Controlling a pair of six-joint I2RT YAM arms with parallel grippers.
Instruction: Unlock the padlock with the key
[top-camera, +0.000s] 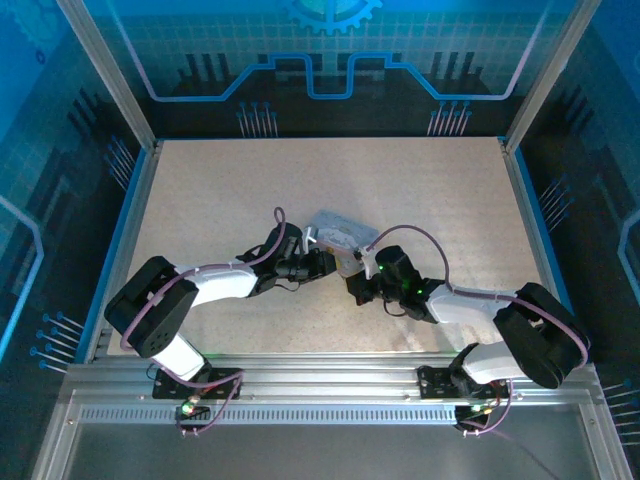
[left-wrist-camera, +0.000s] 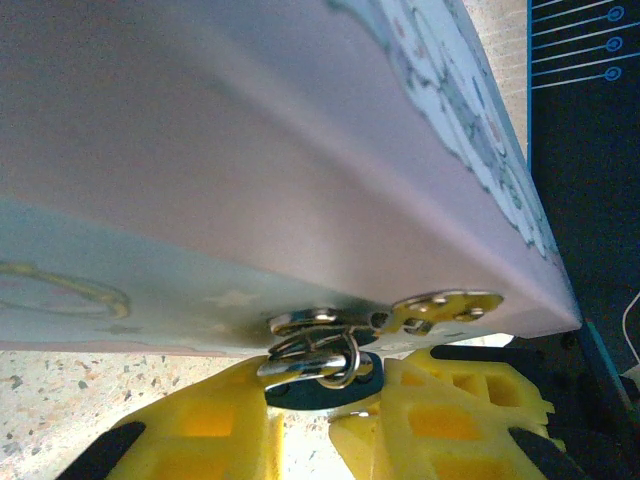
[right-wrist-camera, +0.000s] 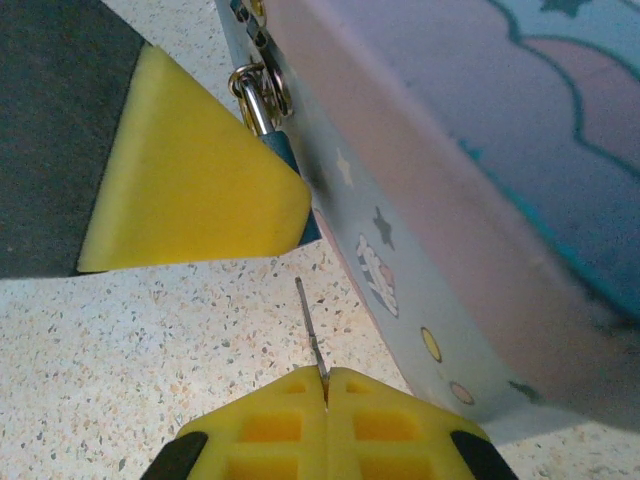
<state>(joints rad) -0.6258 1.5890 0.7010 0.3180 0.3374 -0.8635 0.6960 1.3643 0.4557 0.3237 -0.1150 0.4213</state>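
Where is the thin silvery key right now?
In the right wrist view, the thin silvery key stands pinched in the shut right gripper at bottom centre, its tip below the dark teal padlock, beside the pale blue tin.

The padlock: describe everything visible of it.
The padlock is tiny, with a dark teal body and a shiny, silvery metal shackle. The shackle looks closed, looped through the hasp ring on the side of the pale tin. The left tool pinches its body between yellow fingers. The key, in the right tool, points toward it without touching.
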